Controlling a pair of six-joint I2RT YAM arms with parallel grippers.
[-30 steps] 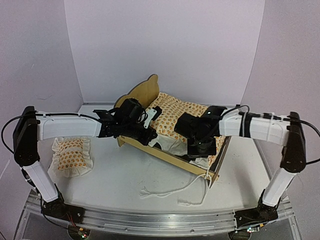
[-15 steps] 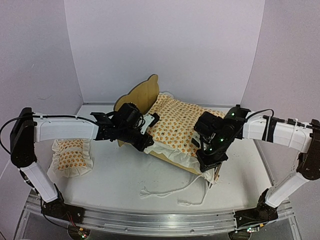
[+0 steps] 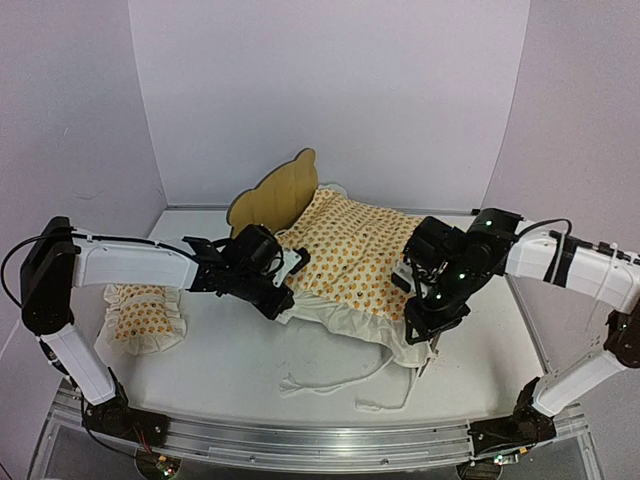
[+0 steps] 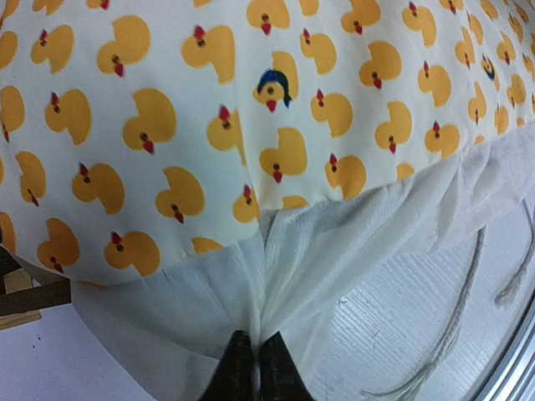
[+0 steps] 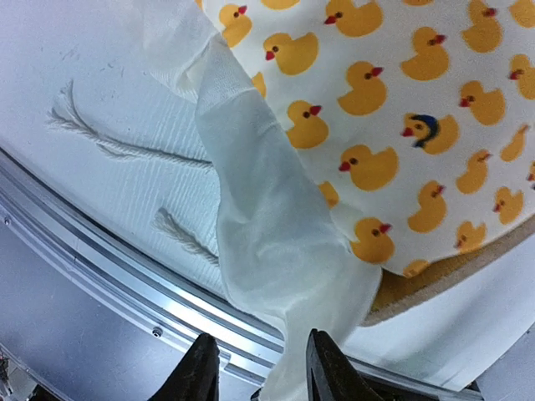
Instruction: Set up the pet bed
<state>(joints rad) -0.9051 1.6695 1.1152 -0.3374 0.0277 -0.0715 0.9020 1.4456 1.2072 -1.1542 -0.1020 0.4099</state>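
Pale walls close in a white table (image 3: 200,370). Toward its far middle stands the one pet bed (image 3: 275,190), with only the headboard clear of the one duck-print mattress cover (image 3: 350,250) draped over it. We judge the plywood frame light, stiff and apt to slide, best gripped at the headboard edge or a side rail. The left gripper (image 4: 253,359) pinches the cover's white ruffle. The right gripper (image 5: 262,347) stands spread, with ruffle loose between its jaws. One pillow (image 3: 140,310) lies near left.
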